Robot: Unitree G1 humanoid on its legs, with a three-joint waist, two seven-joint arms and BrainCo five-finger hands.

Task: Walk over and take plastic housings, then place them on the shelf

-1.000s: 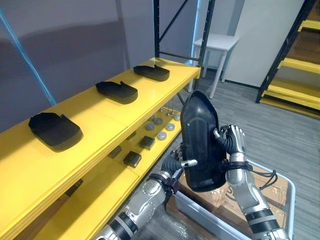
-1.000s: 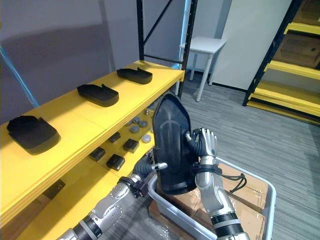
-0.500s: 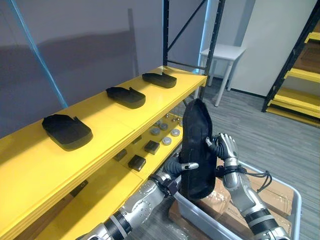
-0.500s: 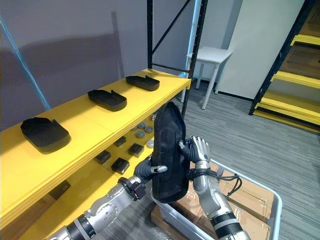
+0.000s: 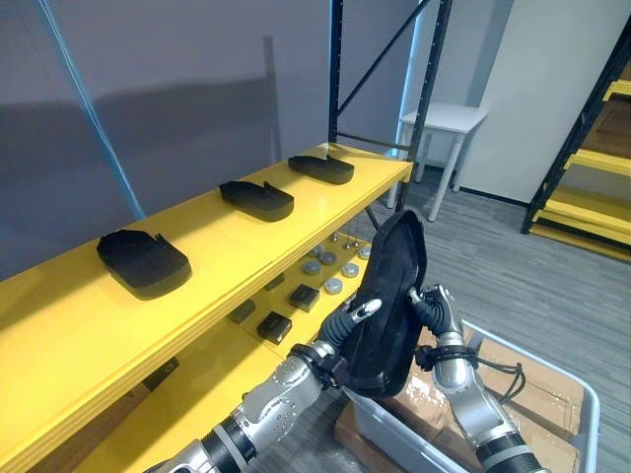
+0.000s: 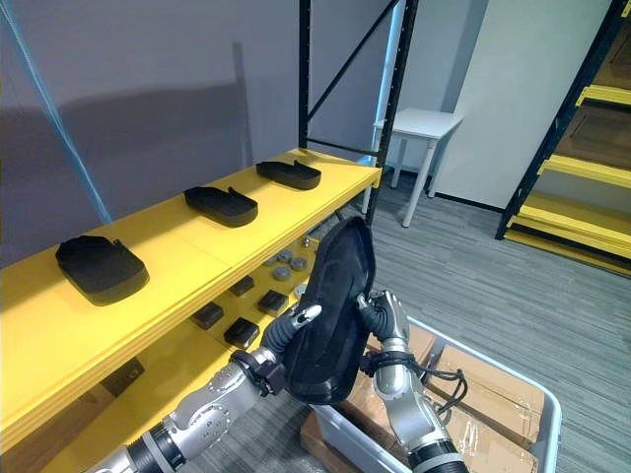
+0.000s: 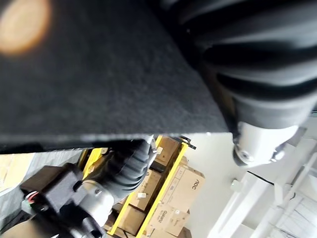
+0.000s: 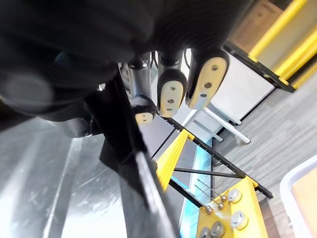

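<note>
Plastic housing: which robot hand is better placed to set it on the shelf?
Left, probably. The left robot hand presses against the plastic housing on the side facing the yellow shelf; the right robot hand holds the far edge, over the grey bin.

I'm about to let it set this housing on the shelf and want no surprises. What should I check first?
1. Grip of left hand on held housing: not ok, fingers nearly fully open against it.
2. Grip of right hand: ok, curled on the opposite edge.
3. Bare room on top shelf between shelved housings: ok.
4. Held housing flat for set-down: not ok, tilted on edge.
5. Its lower end clear of grey bin: cannot tell.
</note>
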